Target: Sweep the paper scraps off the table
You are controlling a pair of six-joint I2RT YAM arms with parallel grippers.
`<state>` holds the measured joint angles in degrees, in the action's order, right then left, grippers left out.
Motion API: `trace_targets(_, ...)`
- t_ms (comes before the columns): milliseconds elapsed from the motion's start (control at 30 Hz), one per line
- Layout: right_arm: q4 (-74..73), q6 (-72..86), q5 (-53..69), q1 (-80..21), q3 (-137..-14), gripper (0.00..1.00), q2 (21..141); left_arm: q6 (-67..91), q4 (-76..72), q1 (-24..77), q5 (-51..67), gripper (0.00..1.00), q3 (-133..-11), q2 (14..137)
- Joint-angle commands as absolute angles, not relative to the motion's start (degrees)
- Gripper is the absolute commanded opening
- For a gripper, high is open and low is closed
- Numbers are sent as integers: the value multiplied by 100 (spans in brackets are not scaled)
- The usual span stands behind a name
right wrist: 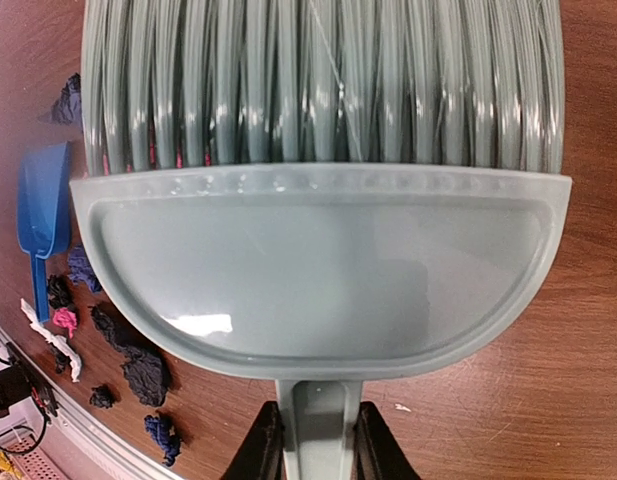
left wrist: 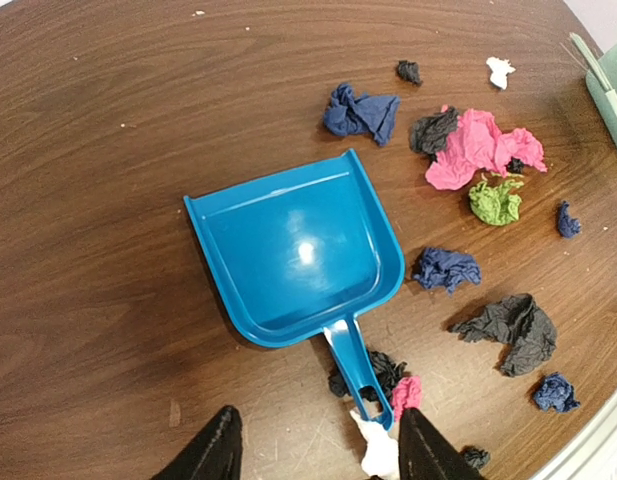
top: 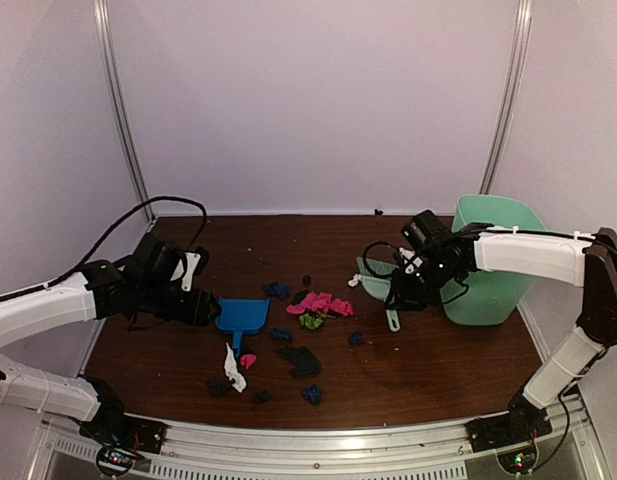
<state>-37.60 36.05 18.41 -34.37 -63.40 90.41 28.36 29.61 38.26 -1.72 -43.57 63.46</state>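
Left of centre in the top view, the left gripper (top: 201,308) hangs empty, fingers spread wide, just left of the blue dustpan (top: 243,316); paper scraps (top: 315,303) litter the middle of the table (top: 438,360); at right, the right gripper (top: 406,288) clamps the mint brush (top: 376,272) by its handle, beside the green bin (top: 493,260).

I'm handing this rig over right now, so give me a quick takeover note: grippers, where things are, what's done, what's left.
Left gripper: open, holding nothing, just short of the blue dustpan handle.
Right gripper: shut on the green brush handle.
Paper scraps: scattered on the table beside the dustpan, none in it.
Done: brush in hand.
Left: grasp the dustpan, sweep all scraps.
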Motion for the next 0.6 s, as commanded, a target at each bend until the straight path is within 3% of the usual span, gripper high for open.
trace_targets(0,-3515,3881,2039,-3468,-6550,0,8886,2962,2695,3842,-11,72,-4535,6345)
trace_targets(333,-3506,5015,1762,-3472,-8007,0,9050,3149,2294,3865,368,68,-5523,6781)
trace_targets(567,-2549,6883,1351,-3641,-8030,0,8805,3378,1885,3941,432,66,-6129,7018)
